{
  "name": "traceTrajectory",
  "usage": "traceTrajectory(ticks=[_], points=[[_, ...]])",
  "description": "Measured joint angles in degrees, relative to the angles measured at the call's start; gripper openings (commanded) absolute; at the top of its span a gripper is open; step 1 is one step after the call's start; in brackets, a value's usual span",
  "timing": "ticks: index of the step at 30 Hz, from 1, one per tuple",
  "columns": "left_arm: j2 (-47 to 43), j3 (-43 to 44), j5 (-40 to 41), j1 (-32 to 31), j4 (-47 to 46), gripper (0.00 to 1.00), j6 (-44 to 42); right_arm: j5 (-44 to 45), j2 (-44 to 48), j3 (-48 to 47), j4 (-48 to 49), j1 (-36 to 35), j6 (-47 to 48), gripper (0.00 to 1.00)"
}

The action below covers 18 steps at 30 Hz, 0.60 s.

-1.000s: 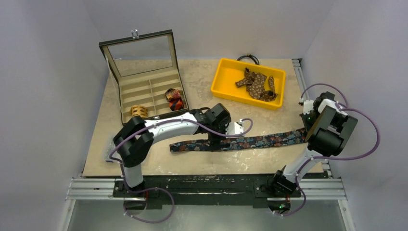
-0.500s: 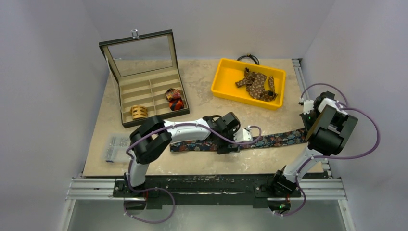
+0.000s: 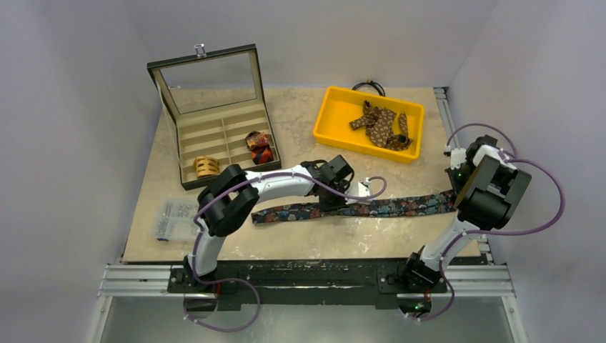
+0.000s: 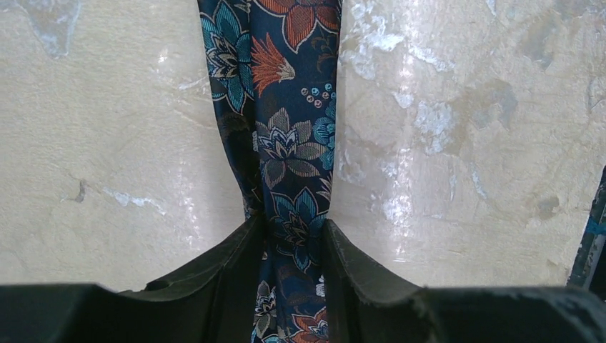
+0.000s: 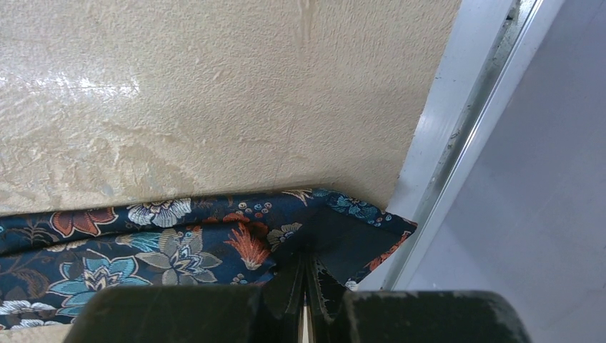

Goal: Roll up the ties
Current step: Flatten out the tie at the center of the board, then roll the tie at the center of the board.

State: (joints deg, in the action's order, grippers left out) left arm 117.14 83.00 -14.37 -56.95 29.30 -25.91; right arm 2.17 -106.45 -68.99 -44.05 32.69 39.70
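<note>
the long tie (image 4: 286, 143) is dark navy with a floral pattern: teal and grey flowers, orange-red petals, and small teal and orange dots. the desk (image 3: 300, 128) is pale beige with whitish mottled patches. the tray (image 3: 336, 121) is bright yellow, and the brown tie (image 3: 382, 127) in it has light dots. the box (image 3: 207, 136) has a black frame and tan lining. inside it are a tan-gold coil (image 3: 206, 166) and a red-orange coil (image 3: 259, 148) with dark parts. the left claw (image 4: 293, 236) and the right claw (image 5: 307, 279) are dull black.
</note>
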Motion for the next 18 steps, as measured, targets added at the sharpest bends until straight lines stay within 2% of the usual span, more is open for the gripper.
traceTrajectory(ticks=[4,5,8,10,11,13,18], points=[[0.31,0.81,-3.45,2.21,2.05,0.36,0.04,0.13,0.0,0.0,0.04,0.0,0.0,0.01],[0.48,1.14,-4.37,2.71,2.78,0.39,0.02,0.13,0.0,0.0,0.04,0.0,0.0,0.01],[1.18,2.49,-7.52,3.82,4.83,0.72,-0.09,0.13,0.0,0.0,0.04,0.0,-0.02,0.02],[1.18,2.69,-8.5,4.15,5.49,0.83,-0.24,0.11,-0.02,0.0,0.04,0.0,-0.02,0.01],[1.01,2.58,-8.9,4.28,5.46,0.93,-0.17,0.11,-0.02,0.0,0.04,0.0,-0.04,0.01],[0.07,1.36,-8.9,4.28,4.83,0.97,-0.48,0.09,-0.07,-0.07,0.0,0.02,-0.04,0.01],[-3.52,-3.21,-6.34,4.35,4.15,1.0,-2.27,0.07,-0.09,-0.11,-0.04,0.02,-0.04,0.01]])
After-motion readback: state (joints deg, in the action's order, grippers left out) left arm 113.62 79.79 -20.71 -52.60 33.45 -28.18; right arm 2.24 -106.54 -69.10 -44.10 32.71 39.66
